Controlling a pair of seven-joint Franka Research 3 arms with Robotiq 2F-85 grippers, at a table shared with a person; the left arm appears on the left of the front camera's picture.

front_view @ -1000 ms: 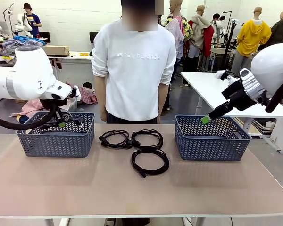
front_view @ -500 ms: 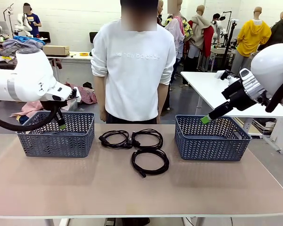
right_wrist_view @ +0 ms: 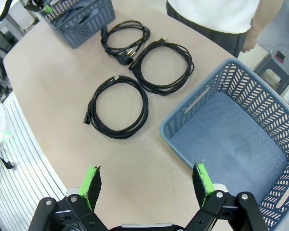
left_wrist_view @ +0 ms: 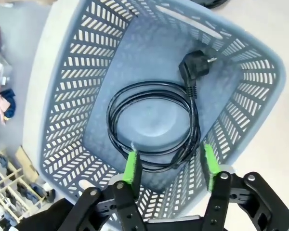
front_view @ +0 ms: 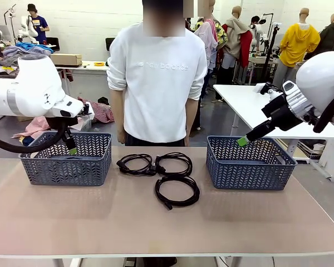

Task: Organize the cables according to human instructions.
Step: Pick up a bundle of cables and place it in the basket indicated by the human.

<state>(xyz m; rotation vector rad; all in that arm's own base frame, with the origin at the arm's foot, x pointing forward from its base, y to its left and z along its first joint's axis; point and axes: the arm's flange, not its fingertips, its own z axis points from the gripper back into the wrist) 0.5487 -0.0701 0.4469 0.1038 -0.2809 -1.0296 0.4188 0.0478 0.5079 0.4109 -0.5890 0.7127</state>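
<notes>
One thin black power cord wound in a flat coil point(left_wrist_view: 110, 111) lies loose on the floor of the left blue-grey lattice plastic basket point(front_view: 67, 169), its plug toward one corner. The left hand point(left_wrist_view: 171, 161) hangs just above it with its green pads spread wide, gripping nothing. So the drop-off of this cord looks finished.

Three more black coils remain on the tan desk point(front_view: 100, 222) between the two baskets. Two lie side by side at the far edge, touching at their plugs, and the third coil point(right_wrist_view: 116, 132) lies nearer the robot, touching the right one of them. The right basket point(front_view: 247, 169) holds nothing, and the right hand point(right_wrist_view: 147, 182) hovers over its near corner, also spread.

The person in the white sweatshirt point(front_view: 158, 83) stands behind the desk, giving no pointing gesture that I can see. Next, probably: lift the left hand clear of the rim, wait for a cue, then take one coil — the nearest one should come away cleanest.
</notes>
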